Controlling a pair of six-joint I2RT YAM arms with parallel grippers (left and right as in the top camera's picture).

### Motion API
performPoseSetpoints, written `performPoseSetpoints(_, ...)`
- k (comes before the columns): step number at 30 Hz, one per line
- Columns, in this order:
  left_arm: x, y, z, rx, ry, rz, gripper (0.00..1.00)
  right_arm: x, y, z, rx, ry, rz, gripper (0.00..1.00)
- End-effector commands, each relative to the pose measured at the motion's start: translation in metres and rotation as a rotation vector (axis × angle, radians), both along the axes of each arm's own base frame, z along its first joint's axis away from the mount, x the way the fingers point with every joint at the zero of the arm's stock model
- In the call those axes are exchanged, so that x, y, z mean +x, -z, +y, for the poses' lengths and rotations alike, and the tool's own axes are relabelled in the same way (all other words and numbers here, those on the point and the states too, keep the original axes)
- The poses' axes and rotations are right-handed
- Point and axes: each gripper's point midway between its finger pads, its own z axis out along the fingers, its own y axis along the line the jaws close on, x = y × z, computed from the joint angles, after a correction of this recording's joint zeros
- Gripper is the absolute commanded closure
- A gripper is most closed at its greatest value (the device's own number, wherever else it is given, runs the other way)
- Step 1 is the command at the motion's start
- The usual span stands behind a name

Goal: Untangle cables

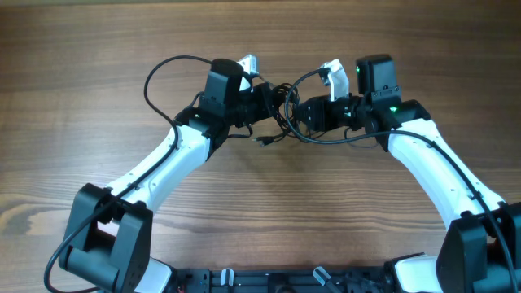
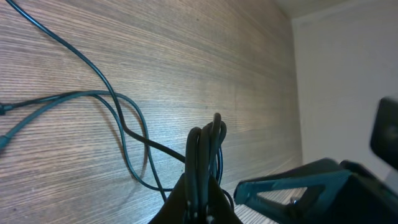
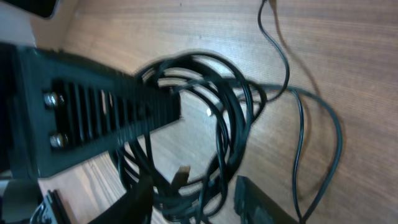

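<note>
The cables (image 1: 281, 122) are thin black cords bunched between my two grippers at the table's far middle. The long loop (image 1: 159, 77) at the left is my left arm's own cable, and a plug end (image 1: 264, 140) hangs above the wood nearer me. My left gripper (image 1: 264, 96) is shut on several strands that stand up between its fingers (image 2: 204, 196); loose strands (image 2: 118, 109) trail across the wood beyond. My right gripper (image 1: 303, 114) is open, its fingers (image 3: 199, 202) on either side of the coiled bundle (image 3: 230, 112). A small plug (image 3: 182, 175) hangs among the coils.
The two grippers are almost touching. The right gripper's body (image 2: 311, 186) shows in the left wrist view, and the left gripper's body (image 3: 93, 118) fills the left of the right wrist view. The wooden table (image 1: 260, 212) spreads all around. The arms' thicker cables run along them.
</note>
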Motion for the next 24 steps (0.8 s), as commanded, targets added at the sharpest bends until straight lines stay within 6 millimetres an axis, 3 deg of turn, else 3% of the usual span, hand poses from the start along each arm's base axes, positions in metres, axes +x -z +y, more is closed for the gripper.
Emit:
performPoseSetpoints(1, -0.002, -0.01, -0.006, 0.002, 0.023, -0.043, 0.96, 0.006, -0.007, -0.003, -0.023, 0.017, -0.045, 0.59)
performPoseSetpoints(8, -0.002, -0.01, -0.006, 0.001, 0.024, -0.043, 0.96, -0.001, 0.014, 0.006, -0.043, -0.007, 0.019, 0.72)
performPoseSetpoints(13, -0.002, -0.01, -0.006, 0.001, 0.024, -0.043, 0.96, -0.002, 0.026, 0.01, -0.051, -0.012, 0.053, 0.75)
performPoseSetpoints(16, -0.003, -0.01, -0.008, 0.001, 0.027, -0.043, 0.96, 0.01, 0.029, 0.001, -0.109, 0.033, 0.009, 0.66)
performPoseSetpoints(19, -0.004, -0.009, -0.009, 0.003, 0.032, -0.042, 0.96, 0.016, 0.012, 0.014, -0.029, -0.014, -0.056, 0.64)
performPoseSetpoints(24, -0.004, -0.01, -0.009, 0.002, 0.033, -0.043, 0.96, 0.015, 0.013, 0.013, -0.063, -0.069, -0.112, 0.61)
